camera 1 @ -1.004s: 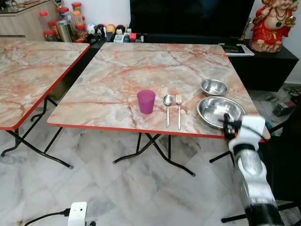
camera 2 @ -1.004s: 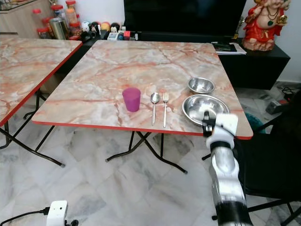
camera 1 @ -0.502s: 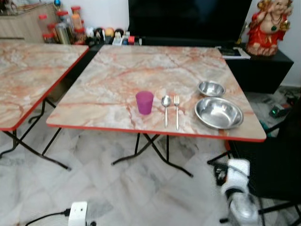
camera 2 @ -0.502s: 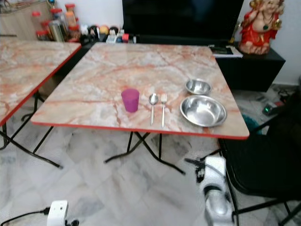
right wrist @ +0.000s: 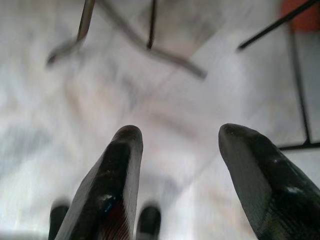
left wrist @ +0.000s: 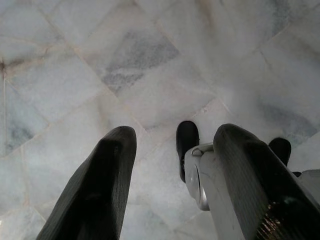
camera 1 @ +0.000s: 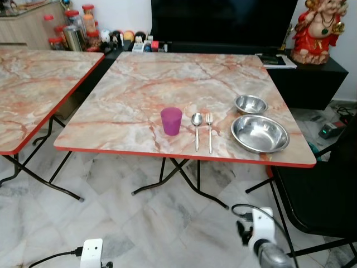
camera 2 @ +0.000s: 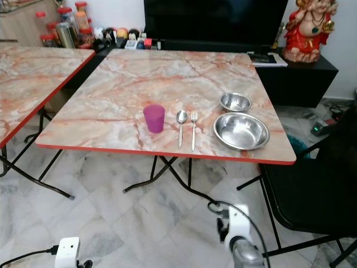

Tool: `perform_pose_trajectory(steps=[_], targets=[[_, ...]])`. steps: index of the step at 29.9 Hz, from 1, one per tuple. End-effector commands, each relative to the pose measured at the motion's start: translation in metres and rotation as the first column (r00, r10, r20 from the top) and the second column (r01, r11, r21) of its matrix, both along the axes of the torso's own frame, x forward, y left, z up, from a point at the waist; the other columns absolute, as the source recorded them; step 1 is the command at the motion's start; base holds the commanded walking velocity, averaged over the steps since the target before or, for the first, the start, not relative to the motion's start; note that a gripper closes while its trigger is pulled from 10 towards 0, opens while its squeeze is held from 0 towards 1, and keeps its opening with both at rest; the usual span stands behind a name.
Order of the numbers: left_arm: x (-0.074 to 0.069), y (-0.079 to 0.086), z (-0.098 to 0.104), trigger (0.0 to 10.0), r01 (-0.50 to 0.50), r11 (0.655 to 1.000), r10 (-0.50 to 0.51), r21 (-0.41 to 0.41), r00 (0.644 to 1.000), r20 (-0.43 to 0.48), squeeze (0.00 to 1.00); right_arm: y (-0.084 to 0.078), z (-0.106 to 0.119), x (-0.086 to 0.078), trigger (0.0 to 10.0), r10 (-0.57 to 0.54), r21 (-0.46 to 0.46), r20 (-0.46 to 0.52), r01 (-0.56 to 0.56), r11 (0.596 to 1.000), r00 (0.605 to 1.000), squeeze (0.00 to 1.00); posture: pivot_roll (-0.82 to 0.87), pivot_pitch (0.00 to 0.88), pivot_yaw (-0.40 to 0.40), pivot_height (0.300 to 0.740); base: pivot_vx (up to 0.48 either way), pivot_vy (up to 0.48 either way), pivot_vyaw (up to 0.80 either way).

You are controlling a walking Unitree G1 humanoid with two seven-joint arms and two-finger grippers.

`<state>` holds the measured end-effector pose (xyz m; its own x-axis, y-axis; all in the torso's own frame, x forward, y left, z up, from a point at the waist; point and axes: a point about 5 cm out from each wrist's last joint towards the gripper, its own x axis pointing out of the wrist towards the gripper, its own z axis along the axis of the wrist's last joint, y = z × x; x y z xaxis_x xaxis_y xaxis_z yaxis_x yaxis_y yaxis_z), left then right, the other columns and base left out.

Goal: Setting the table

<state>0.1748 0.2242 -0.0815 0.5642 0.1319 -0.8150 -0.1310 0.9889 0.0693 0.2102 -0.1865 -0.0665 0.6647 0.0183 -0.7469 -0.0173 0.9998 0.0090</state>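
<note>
purple cup, spoon, fork and two bowls sit along worktop front edge, both grippers spread, empty, low over floor; setting looks done, so keep arms clear.
</note>
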Motion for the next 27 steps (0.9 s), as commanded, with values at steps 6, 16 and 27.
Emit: perform_pose_trajectory(steps=[6, 16, 27], targets=[[-0.003, -0.002, -0.002, 10.0, -0.014, 1.000, 0.014, 0.002, 1.000, -0.018, 0.00, 0.006, -0.008, -0.009, 10.0, -0.063, 0.002, -0.071, 0.063, 0.998, 0.996, 0.00, 0.00, 0.000, -0.041, 0.740, 0.000, 0.000, 0.00], [-0.005, -0.003, -0.003, 10.0, -0.013, 1.000, 0.013, 0.014, 0.999, -0.034, 0.00, 0.004, -0.014, -0.019, 10.0, -0.050, -0.009, -0.115, 0.049, 0.999, 0.992, 0.00, 0.00, 0.000, -0.047, 0.740, 0.000, -0.024, 0.00], [-0.006, -0.003, -0.004, 10.0, -0.011, 1.000, 0.012, 0.018, 0.999, -0.039, 0.00, -0.020, -0.021, -0.040, 10.0, -0.083, -0.046, -0.170, 0.077, 0.996, 0.982, 0.00, -0.01, 0.000, -0.047, 0.740, 0.000, -0.280, 0.00]])
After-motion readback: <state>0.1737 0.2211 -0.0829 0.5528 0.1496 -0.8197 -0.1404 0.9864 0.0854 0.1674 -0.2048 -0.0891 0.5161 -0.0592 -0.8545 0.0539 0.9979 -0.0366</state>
